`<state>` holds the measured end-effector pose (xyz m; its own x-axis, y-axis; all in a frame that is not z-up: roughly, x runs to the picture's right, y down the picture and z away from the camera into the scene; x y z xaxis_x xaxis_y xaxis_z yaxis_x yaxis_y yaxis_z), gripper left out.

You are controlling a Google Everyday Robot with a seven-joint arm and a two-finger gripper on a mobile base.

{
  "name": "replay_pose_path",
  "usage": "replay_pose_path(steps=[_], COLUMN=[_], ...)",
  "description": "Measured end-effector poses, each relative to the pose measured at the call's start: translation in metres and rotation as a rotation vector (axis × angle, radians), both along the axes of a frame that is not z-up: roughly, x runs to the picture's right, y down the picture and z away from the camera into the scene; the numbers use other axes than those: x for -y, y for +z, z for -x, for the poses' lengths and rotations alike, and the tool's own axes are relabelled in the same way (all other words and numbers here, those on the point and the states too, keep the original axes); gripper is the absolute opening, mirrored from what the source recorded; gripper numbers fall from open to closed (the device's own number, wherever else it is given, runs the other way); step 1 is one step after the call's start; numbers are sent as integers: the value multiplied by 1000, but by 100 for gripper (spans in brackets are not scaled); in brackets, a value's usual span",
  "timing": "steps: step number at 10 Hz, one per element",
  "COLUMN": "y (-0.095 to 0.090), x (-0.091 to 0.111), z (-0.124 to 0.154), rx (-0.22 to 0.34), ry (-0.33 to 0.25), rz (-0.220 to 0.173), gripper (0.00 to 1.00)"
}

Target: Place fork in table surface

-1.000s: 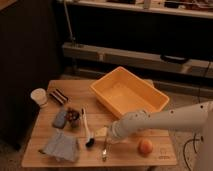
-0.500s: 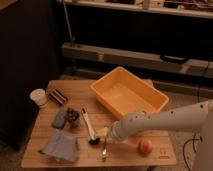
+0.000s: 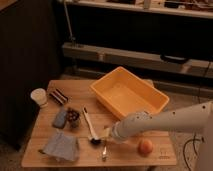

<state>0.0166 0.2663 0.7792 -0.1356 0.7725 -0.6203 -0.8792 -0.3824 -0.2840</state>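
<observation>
Lowered toward the table surface (image 3: pixel 125 154), jaws (image 3: pixel 107 136) (state unclear) hover over fork (image 3: pixel 104 150); yellow bin (image 3: pixel 151 98) holds nothing.

Dim, warm-lit room; dark backdrop behind a wooden tabletop (image 3: pixel 165 152).
A tall dark cabinet (image 3: pixel 25 50) stands to the left, close beside the tabletop. Behind it a long pale grey rail (image 3: pixel 125 56) runs across the view, with a lighter shelf edge (image 3: pixel 150 9) along the top and a thin upright pole (image 3: pixel 70 25) between them. Black cables (image 3: pixel 202 75) hang at the right. Speckled grey floor (image 3: pixel 12 155) shows at the lower left. The end effector (image 3: pixel 108 137) sits low over the tabletop's front middle.
</observation>
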Motion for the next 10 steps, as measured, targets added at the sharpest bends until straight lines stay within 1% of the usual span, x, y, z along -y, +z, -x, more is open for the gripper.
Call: replay_pose_path(steps=[1,2,3,4,6,7,8,9,10], y=[0,-2,-6,-17,-38,-59,-73,-82,-88], x=[0,2,7,17,37,54,66,75,81], z=[2,3,-2,-14,-24,-40,-44,-47,-52], rx=[3,7,17,31,43,47,52,56,61], ry=[0,8,41,93,145,192,211,225,237], rz=[2,-4,-30,-80,-139,-183,-209,-223,-230], gripper=[29,20,10,1,0,0,0,0,0])
